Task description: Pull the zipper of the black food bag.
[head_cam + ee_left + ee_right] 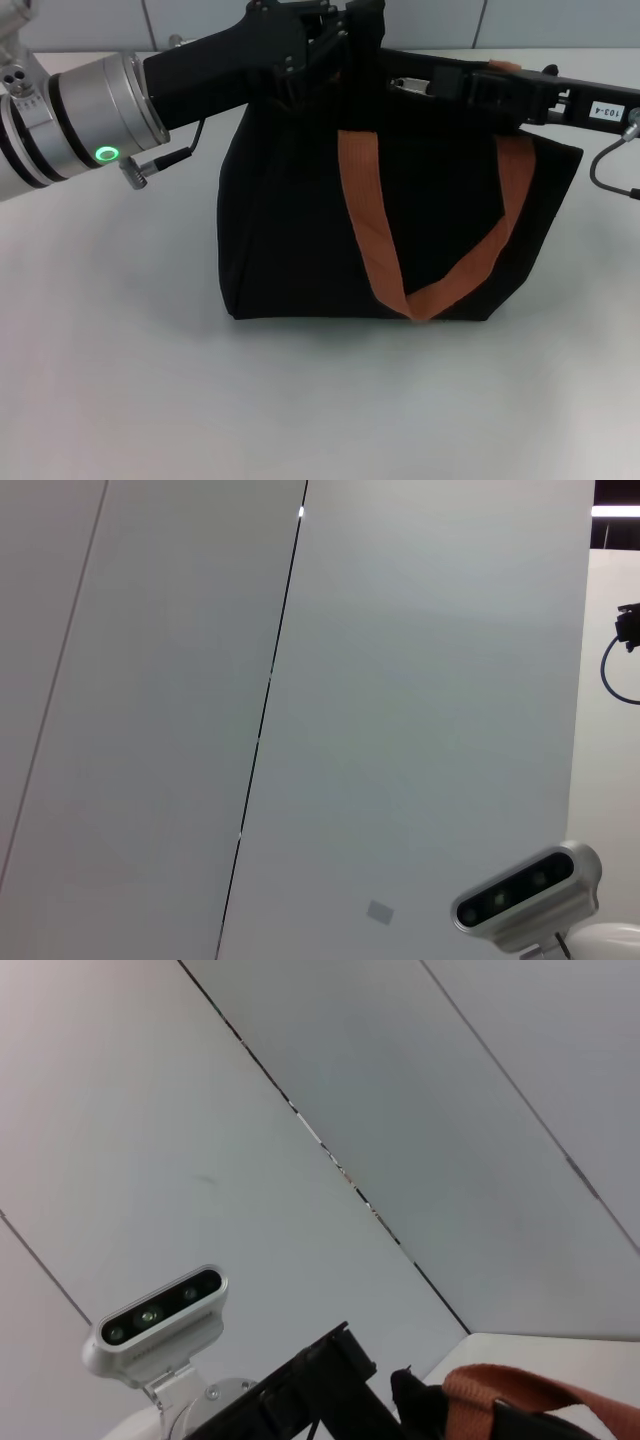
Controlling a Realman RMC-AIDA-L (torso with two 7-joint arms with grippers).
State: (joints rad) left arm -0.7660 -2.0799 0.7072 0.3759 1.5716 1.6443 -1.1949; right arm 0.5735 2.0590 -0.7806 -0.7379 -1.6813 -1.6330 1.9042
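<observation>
Both grippers, left gripper (pixel 335 45) and right gripper (pixel 450 85), over black food bag (pixel 300 220) top.

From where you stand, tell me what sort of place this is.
Probably a robot test lab: a bare white table holding only the black food bag, plain grey wall panels, and a camera unit mounted nearby.

White table (pixel 120 380) is taking up the head view's foreground. Pale panelled wall (pixel 560 22) is running behind it, dark seams showing in both wrist views (pixel 265 690). Small grey square mark (pixel 380 911) is sitting on one wall panel.
</observation>
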